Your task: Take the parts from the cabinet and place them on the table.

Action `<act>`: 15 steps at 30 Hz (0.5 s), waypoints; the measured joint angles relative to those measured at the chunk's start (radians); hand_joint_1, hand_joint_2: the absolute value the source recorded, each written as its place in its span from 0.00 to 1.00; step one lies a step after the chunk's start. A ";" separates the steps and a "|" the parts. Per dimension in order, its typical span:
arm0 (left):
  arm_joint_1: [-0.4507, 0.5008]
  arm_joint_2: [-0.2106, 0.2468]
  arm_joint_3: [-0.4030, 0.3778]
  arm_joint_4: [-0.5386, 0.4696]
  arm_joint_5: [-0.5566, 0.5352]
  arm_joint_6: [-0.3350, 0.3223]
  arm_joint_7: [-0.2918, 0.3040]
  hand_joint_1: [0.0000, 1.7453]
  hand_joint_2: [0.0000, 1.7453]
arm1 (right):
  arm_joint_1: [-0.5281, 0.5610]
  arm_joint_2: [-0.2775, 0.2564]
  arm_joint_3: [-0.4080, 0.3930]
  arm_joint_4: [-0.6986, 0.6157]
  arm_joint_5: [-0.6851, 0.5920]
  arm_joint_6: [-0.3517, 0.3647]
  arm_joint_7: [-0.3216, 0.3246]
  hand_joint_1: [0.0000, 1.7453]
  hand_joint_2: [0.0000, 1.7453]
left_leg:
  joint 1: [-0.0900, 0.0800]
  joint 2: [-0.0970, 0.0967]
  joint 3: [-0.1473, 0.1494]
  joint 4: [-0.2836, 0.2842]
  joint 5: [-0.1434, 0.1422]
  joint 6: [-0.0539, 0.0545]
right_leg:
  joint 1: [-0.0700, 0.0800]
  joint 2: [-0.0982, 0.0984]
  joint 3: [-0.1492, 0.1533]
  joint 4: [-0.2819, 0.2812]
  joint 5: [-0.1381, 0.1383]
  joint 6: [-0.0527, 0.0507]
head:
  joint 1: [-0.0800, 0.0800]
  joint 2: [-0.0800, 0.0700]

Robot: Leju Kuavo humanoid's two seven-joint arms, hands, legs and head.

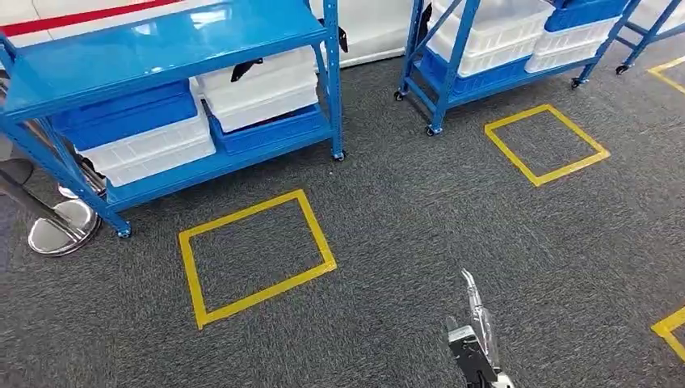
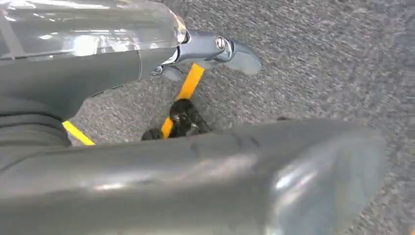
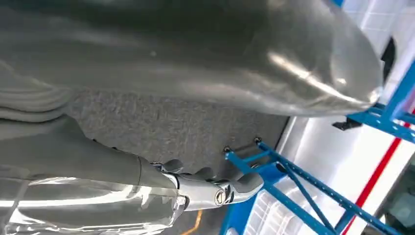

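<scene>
Two blue wheeled cabinets stand ahead on the carpet. The near cabinet point(image 1: 161, 48) holds white bins point(image 1: 258, 89) and blue bins point(image 1: 121, 113) on its lower shelf. A small black part point(image 1: 246, 69) lies on a white bin. The far cabinet point(image 1: 485, 48) also carries stacked white and blue bins. My right hand point(image 1: 472, 347) pokes up at the bottom of the head view, away from both cabinets, fingers apart and holding nothing. In the right wrist view, my right hand point(image 3: 205, 191) is empty before a blue cabinet frame point(image 3: 303, 186). My left hand point(image 2: 215, 49) hangs empty over the carpet.
Yellow tape squares mark the grey carpet, one point(image 1: 254, 255) before the near cabinet and one point(image 1: 545, 141) before the far one. A chrome stand base point(image 1: 60, 226) sits at the left by the near cabinet's leg. Yellow tape point(image 2: 188, 85) lies below my left hand.
</scene>
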 joint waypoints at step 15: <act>-0.009 -0.045 -0.001 0.000 -0.001 0.048 -0.049 0.00 0.00 | -0.002 -0.080 0.092 0.040 -0.004 -0.157 0.011 0.00 0.00 | -0.006 0.027 0.034 -0.094 0.073 0.052 | 0.008 -0.032 0.011 0.061 -0.076 0.040 | 0.001 0.000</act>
